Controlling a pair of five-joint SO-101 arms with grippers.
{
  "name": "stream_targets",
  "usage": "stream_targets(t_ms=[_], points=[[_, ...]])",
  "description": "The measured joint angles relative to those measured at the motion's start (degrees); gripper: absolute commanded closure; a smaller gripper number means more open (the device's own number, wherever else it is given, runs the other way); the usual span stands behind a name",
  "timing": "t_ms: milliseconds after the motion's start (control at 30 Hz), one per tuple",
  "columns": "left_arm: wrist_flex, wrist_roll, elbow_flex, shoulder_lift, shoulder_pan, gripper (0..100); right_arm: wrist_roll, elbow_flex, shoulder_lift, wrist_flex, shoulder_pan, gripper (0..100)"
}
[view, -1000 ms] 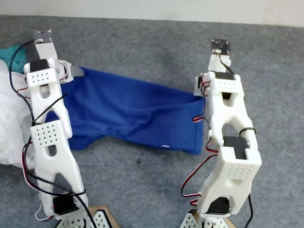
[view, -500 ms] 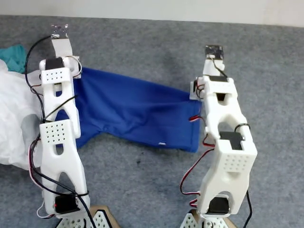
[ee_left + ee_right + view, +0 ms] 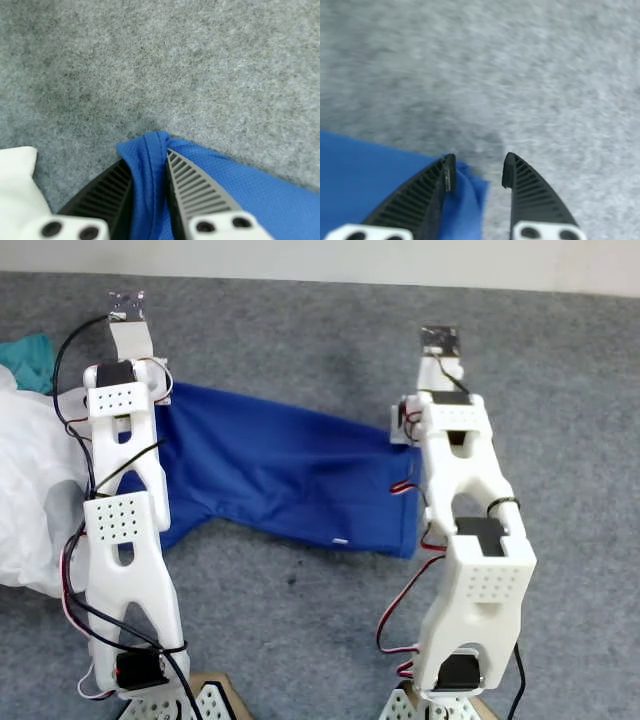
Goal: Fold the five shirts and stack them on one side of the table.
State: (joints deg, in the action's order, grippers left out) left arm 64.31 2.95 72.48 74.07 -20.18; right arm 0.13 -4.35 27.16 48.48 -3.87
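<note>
Mid-frame in the high view, between the two arms: blue shirt (image 3: 285, 475), spread mostly flat on the grey table (image 3: 300, 640).

Pinched at its upper-left corner by the left gripper (image 3: 148, 160), jaws closed tight on a bunched fold of the cloth. Straddled at the right-hand corner by the right gripper (image 3: 479, 161), jaws apart: one finger against the blue cloth, the other clear of it over bare table, so nothing clamped there.

Probably taken at the two corners of one edge so as to draw that edge taut and carry it over as a single fold. Left corner secured. Right corner seemingly lined up for its own pinch, not yet made.

Long axis running left to right across the frame, dipping slightly toward the lower right. Far edge strung between the grippers, near edge toward the arm bases. A flap, perhaps a sleeve, jutting to the lower left beside the left arm. Collar end and hem end: cannot tell.

At the left edge of the frame, a heap of white cloth (image 3: 25, 490), and above it a scrap of teal cloth (image 3: 30, 348). Likely other shirts waiting their turn.
</note>
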Motion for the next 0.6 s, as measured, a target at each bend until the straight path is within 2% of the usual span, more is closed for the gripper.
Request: stream_targets(t_ms=[400, 467, 567, 600], points=[[0.0, 0.0, 0.0, 0.0, 0.0, 95, -1.58, -1.49, 4.75, 1.23, -1.05, 83.4], [0.0, 0.0, 0.0, 0.0, 0.0, 95, -1.58, -1.67, 4.92, 1.23, -1.05, 86.7], [0.0, 0.0, 0.0, 0.0, 0.0, 95, -1.58, -1.76, 4.92, 1.23, -0.79, 99.8], [0.0, 0.0, 0.0, 0.0, 0.0, 95, -1.58, -1.85, 4.92, 1.23, -0.62, 98.0]])
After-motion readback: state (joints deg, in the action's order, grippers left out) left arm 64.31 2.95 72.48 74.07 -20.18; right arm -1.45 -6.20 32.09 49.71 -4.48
